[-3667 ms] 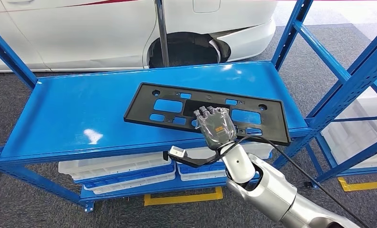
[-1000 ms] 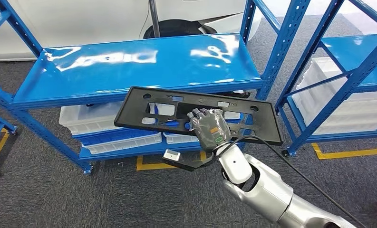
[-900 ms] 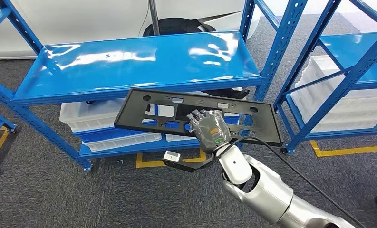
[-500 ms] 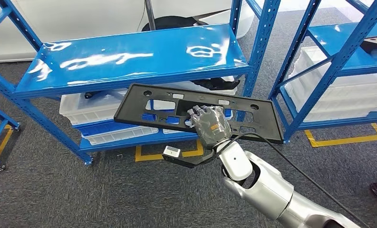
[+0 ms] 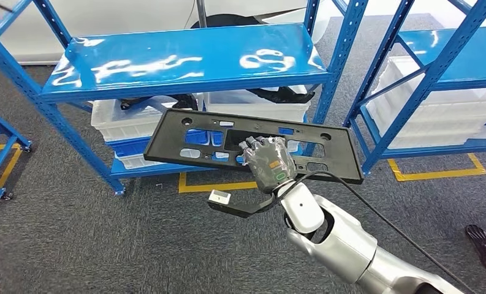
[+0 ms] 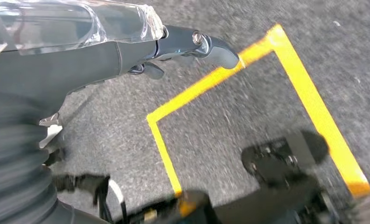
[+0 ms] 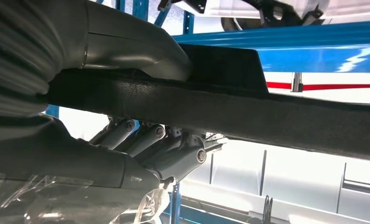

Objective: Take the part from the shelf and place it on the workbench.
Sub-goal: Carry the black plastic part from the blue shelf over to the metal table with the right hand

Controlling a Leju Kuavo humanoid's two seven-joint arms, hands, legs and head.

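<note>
Carried clear of the blue shelf (image 5: 185, 58) since 3.7 seconds ago, when lying flat on its top board; whole view also shifted since then, so camera moved too. Now held in the air over the grey carpet (image 5: 105, 245), well in front of the shelf's edge.

Shelf: glossy blue board on blue posts, beyond the right hand (image 5: 269, 164) and higher in the head view. White bins (image 5: 124, 122) stacked underneath, behind the held piece. Second blue rack (image 5: 436, 67) off to that hand's right side, more white bins under it. Yellow tape lines (image 5: 216, 185) on the carpet below the hand.

Black panel (image 5: 252, 147): long, flat, pierced with rectangular cut-outs, roughly level, stretching out to both sides of the hand. Near long edge pinched by the right hand about the middle: fingers (image 5: 257, 146) laid over the top face, thumb (image 7: 141, 51) pressed on the opposite face in the right wrist view. Black cable (image 5: 375, 214) trailing from the wrist back along the silver forearm (image 5: 332, 236).

Left hand (image 6: 127, 51): seen in the left wrist view above carpet and yellow tape, fingers (image 6: 206, 44) curled in, nothing in them.
</note>
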